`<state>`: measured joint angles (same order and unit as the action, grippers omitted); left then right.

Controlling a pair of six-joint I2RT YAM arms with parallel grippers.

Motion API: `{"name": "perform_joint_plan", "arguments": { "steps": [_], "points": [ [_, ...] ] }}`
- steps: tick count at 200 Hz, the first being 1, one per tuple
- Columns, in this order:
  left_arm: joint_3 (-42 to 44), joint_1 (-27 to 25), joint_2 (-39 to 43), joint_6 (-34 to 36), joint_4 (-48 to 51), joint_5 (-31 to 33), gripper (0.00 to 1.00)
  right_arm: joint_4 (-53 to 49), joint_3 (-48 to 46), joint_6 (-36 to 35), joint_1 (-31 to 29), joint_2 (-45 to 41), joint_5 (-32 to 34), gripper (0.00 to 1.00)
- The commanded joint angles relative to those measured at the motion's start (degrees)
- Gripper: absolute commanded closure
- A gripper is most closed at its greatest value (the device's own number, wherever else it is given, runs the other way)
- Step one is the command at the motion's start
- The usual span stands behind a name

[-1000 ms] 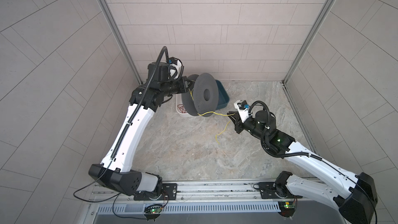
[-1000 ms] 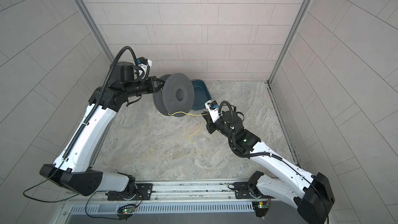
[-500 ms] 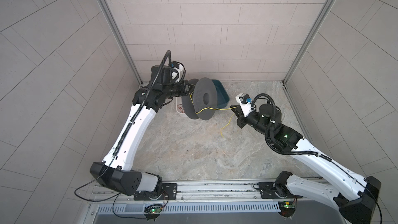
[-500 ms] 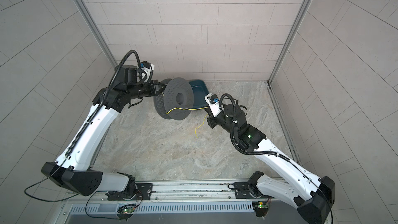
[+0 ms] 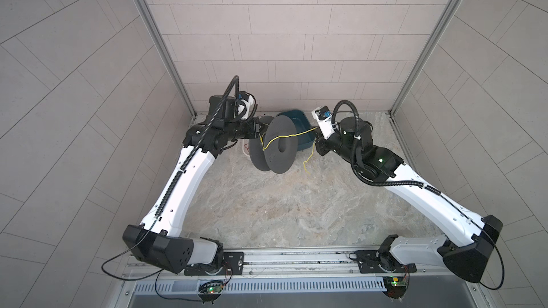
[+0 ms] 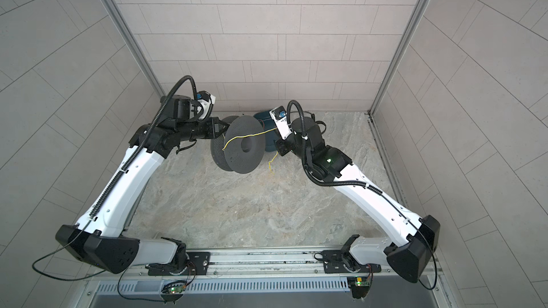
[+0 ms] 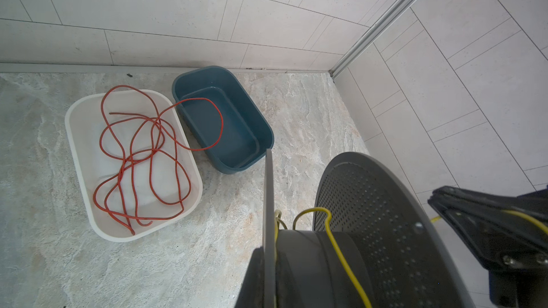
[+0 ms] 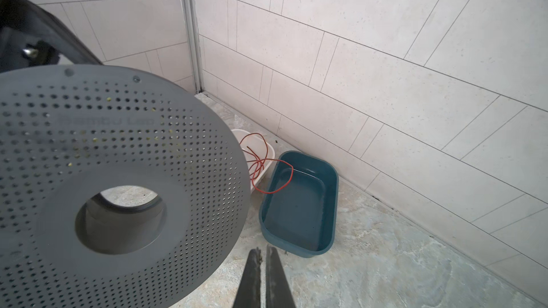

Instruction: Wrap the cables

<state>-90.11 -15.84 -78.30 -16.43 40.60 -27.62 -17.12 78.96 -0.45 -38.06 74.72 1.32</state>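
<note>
A dark grey perforated spool [image 5: 280, 149] [image 6: 243, 146] hangs above the floor. My left gripper [image 5: 261, 130] [image 6: 221, 131] is shut on its far flange, whose edge runs between the jaws in the left wrist view [image 7: 268, 262]. The thin yellow cable [image 5: 284, 137] [image 6: 246, 136] [image 7: 338, 244] comes off the hub, crosses the near flange's face and reaches my right gripper [image 5: 316, 137] [image 6: 277, 143] [image 8: 262, 250], which is shut on it. A short yellow tail hangs below that gripper. In the right wrist view the cable between the jaws hardly shows.
A white tray [image 7: 77, 143] with a tangled red cable [image 7: 133, 155] lies by the back wall. Beside it stands a dark blue bin [image 7: 252, 125] [image 5: 299, 117] [image 8: 329, 202], with a loop of red cable over its rim. Tiled walls close in at the back and both sides.
My right gripper has carried the yellow cable toward the back wall, so it now runs across the spool's near flange. The spool has shifted slightly toward the front.
</note>
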Motion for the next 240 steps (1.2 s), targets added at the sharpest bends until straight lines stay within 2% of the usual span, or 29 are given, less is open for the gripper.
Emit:
{"name": "perform_joint_plan", "arguments": {
  "steps": [1,72,98,136,240],
  "points": [
    [0.7,-0.4,2.5,2.1,-1.5,-3.0,1.00,-4.0,5.1,0.2,1.3,1.8,3.2,1.00],
    [3.0,-1.2,3.6,4.5,-1.1,-6.6,1.00,-13.4,17.6,3.5,6.4,10.5,0.5,1.00],
    [2.9,-1.2,4.0,4.7,-1.1,-8.0,1.00,-16.8,20.6,6.2,9.5,14.1,-2.7,1.00],
    [2.0,-1.1,3.2,3.2,-1.0,-9.0,1.00,-17.0,18.6,7.6,12.3,15.6,-5.1,1.00],
    [0.7,-0.8,2.6,-0.9,-5.4,-13.5,1.00,-15.4,11.3,9.9,14.4,19.0,-9.9,1.00]
  ]
}}
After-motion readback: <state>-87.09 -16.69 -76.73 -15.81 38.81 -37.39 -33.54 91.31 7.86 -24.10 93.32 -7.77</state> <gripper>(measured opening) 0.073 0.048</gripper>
